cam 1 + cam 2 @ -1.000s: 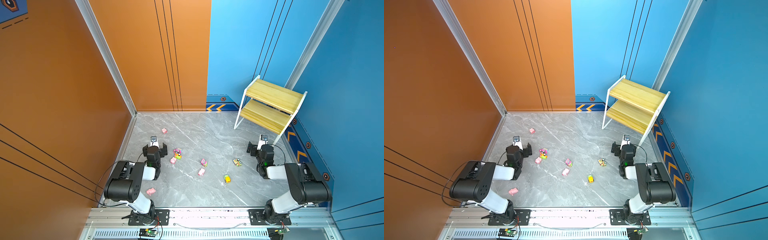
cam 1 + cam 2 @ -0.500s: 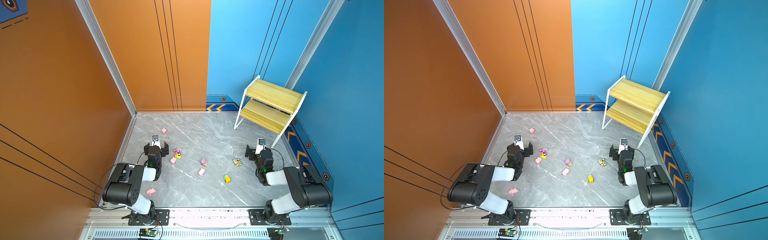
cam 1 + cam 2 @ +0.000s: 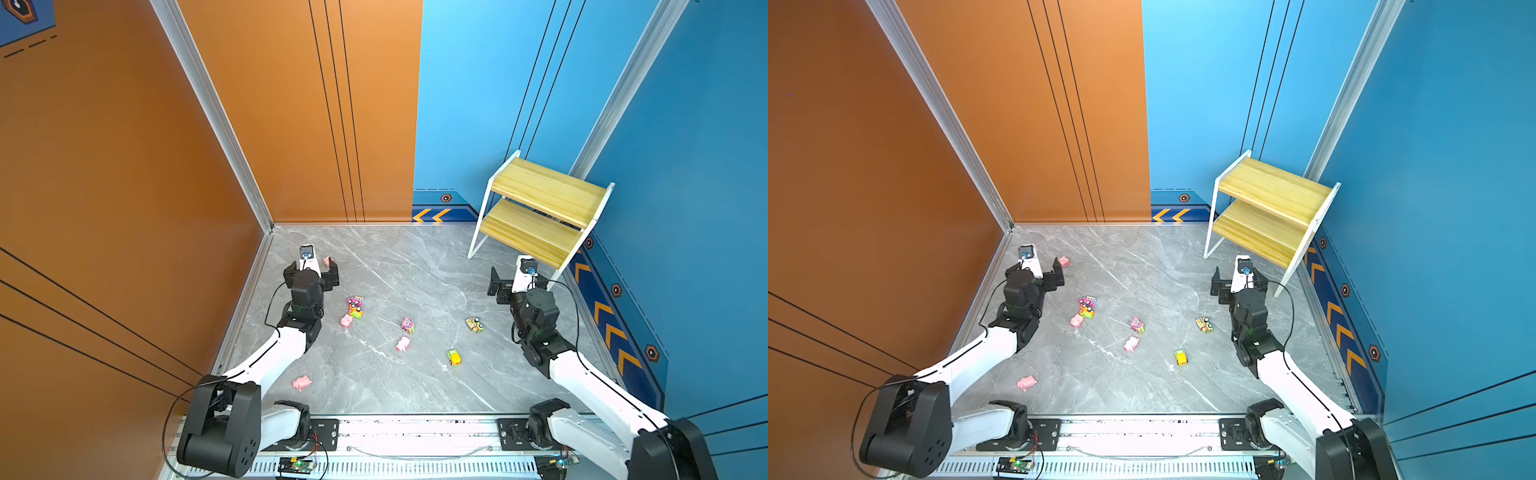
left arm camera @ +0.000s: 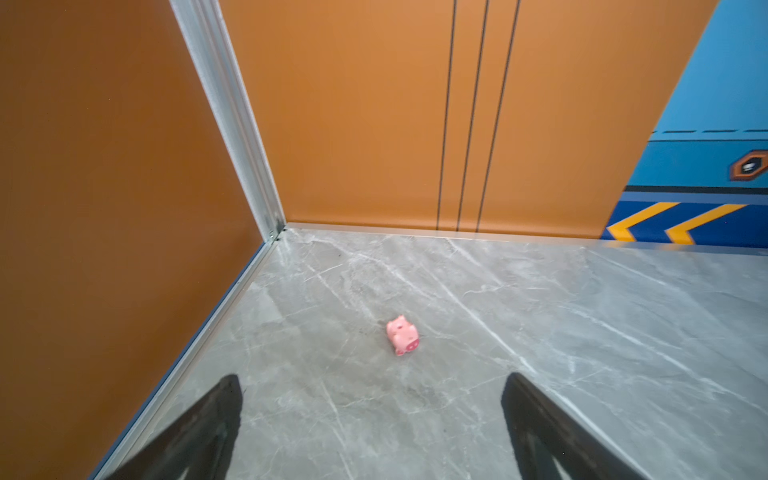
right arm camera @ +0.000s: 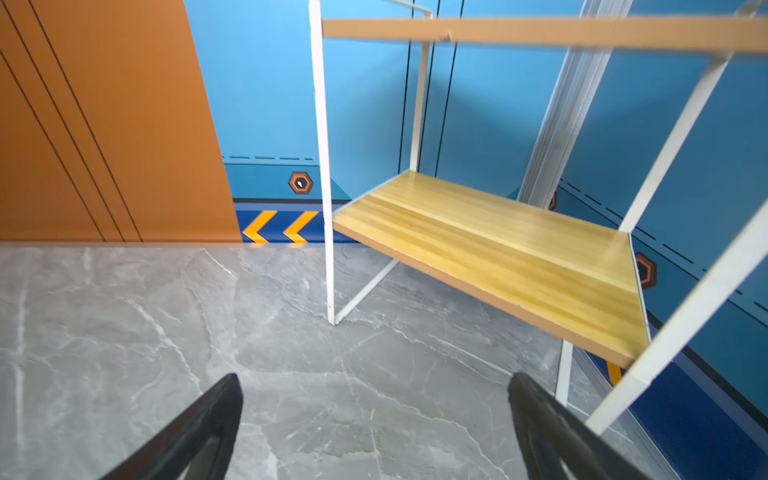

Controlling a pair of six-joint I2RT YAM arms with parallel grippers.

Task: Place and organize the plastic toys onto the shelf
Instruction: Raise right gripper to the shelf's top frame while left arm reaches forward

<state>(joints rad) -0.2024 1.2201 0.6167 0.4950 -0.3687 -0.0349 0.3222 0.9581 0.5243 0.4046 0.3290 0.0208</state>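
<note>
Left wrist view: left gripper [image 4: 372,419] spread, facing a pink pig [image 4: 402,335].
Right gripper [image 5: 374,419] spread, empty; it could clip the shelf [image 5: 490,245] leg.

I see two arms of the same build. Each has white link shells between bulky black joint housings, as on my left arm [image 3: 266,365] and right arm [image 3: 590,386]. A thin black cable loops loosely alongside each arm. Their black bases are bolted to a silver rail [image 3: 415,432] along the lower edge of both top views; a green-lit circuit board [image 3: 297,463] hangs below it. The left gripper [image 3: 311,272] and right gripper [image 3: 513,282] are black with a small white camera block carrying a blue-ringed lens. In the wrist views, the fingers [image 4: 199,432] appear as dark, tapered wedges [image 5: 195,432].
</note>
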